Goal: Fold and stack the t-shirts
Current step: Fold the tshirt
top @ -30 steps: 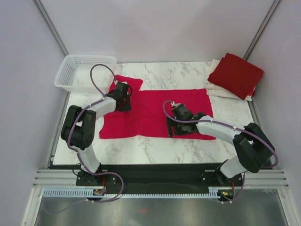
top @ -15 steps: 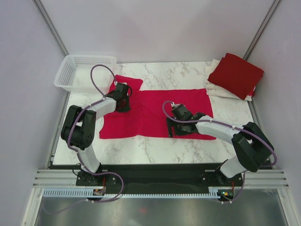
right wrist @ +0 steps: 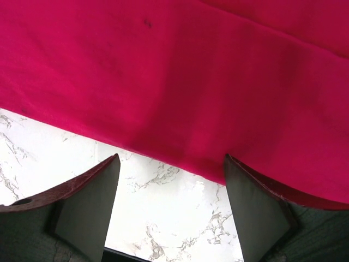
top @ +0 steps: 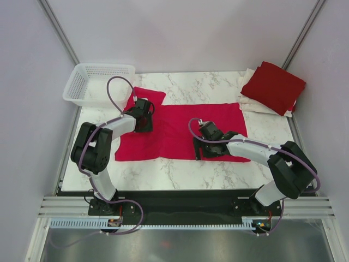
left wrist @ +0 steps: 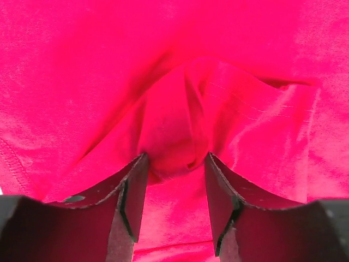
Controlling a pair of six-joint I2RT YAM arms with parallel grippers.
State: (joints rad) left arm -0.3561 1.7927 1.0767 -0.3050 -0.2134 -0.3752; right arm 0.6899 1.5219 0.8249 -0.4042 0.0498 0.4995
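Observation:
A bright crimson t-shirt (top: 180, 131) lies spread flat across the middle of the marble table (top: 180, 174), one sleeve pointing toward the basket. My left gripper (top: 143, 124) rests low on its left part. In the left wrist view this gripper (left wrist: 172, 164) is open, and a small raised pucker of the crimson cloth (left wrist: 174, 136) stands just beyond its tips. My right gripper (top: 199, 148) hangs open over the shirt's front hem (right wrist: 163, 158), its fingers astride the edge with bare marble between them. A darker red folded t-shirt (top: 272, 86) tops white folded t-shirts (top: 248, 102) at the back right.
A white mesh basket (top: 82, 87) stands at the back left corner. Grey walls and metal frame posts close in the table on three sides. The black base rail (top: 180, 204) runs along the near edge.
The left gripper closed on the crimson cloth half a second ago and has since opened again, leaving a pucker. The right arm has barely moved.

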